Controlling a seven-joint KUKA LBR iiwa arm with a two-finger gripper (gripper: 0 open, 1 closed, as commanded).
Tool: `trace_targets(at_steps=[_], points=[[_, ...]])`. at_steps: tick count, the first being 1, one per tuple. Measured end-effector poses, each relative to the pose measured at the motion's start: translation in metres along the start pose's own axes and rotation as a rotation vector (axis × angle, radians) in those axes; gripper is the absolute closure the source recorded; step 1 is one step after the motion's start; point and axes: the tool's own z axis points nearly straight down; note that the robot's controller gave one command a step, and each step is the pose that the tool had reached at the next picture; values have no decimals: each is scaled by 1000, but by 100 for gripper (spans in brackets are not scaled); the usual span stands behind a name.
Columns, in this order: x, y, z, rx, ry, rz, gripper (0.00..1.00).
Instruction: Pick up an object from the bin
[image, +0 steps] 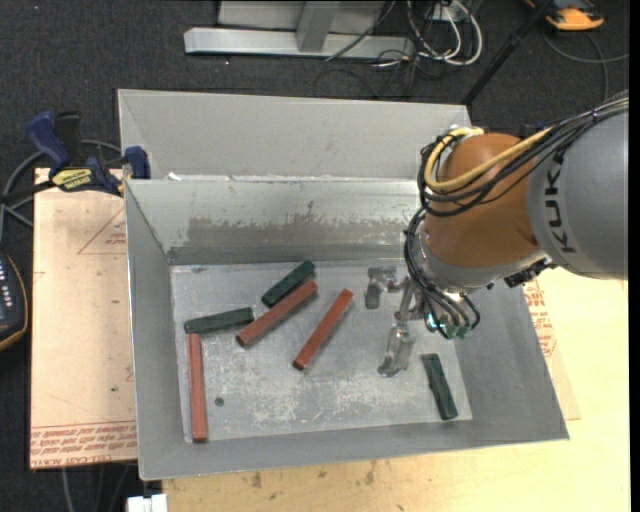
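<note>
My gripper hangs low over the right middle of the bin floor, under the orange wrist cover. It is open, with bare floor between its two metal fingers. A dark green bar lies just right of the nearer finger, apart from it. A red-brown stick lies slanted to the gripper's left, a short gap away.
Further left lie a second red-brown stick with a dark green block against its upper end, and another dark green bar. A long red-brown stick runs along the left wall.
</note>
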Motion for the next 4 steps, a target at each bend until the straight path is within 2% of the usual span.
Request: trace_targets(at_steps=[1,2,3,4], points=[[-66,32,112,-1,-6,-48,0],[-67,31,105,0,-9,-46,100],[-63,48,-16,0,-18,-124,100],[-60,16,-172,4,-18,-379,100]])
